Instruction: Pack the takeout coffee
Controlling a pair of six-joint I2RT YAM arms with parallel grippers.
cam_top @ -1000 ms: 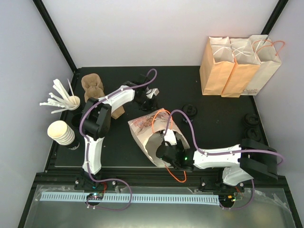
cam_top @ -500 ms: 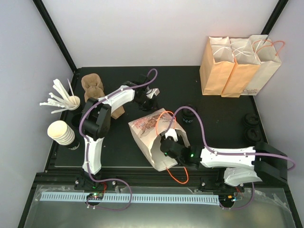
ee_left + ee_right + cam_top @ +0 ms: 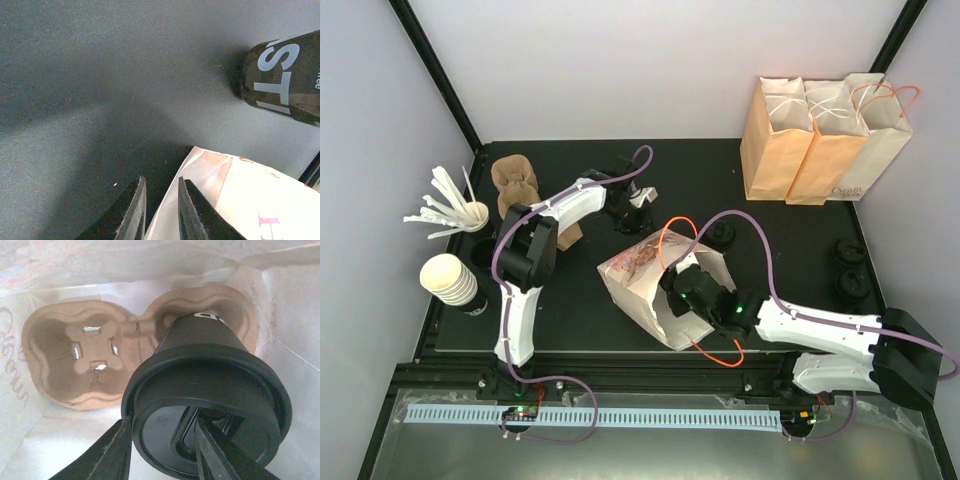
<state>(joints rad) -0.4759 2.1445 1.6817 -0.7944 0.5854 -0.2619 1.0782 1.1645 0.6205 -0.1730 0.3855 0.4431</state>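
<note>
The takeout coffee [image 3: 210,375], a black cup with a black lid, hangs inside the white paper bag [image 3: 150,265] over one well of a brown pulp cup carrier [image 3: 75,360]. My right gripper [image 3: 165,440] is shut on the lid's rim, one finger outside and one in the lid's recess. In the top view the right gripper [image 3: 685,295] reaches into the mouth of the bag [image 3: 635,268], which lies on its side; the cup is hidden there. My left gripper [image 3: 638,215] is empty beside the bag; in the left wrist view the bag's edge shows beyond its fingers [image 3: 135,200].
A second black lidded cup [image 3: 720,235] stands just beyond the bag and shows in the left wrist view [image 3: 285,80]. Three upright paper bags [image 3: 820,130] stand back right. Loose black lids [image 3: 848,270] lie right. White cups [image 3: 450,278], stirrers [image 3: 460,210] and carriers [image 3: 515,180] are left.
My right arm has moved right along with the bag. The bag's mouth has shifted right and turned a little. The left gripper has stayed nearly still, off the bag.
</note>
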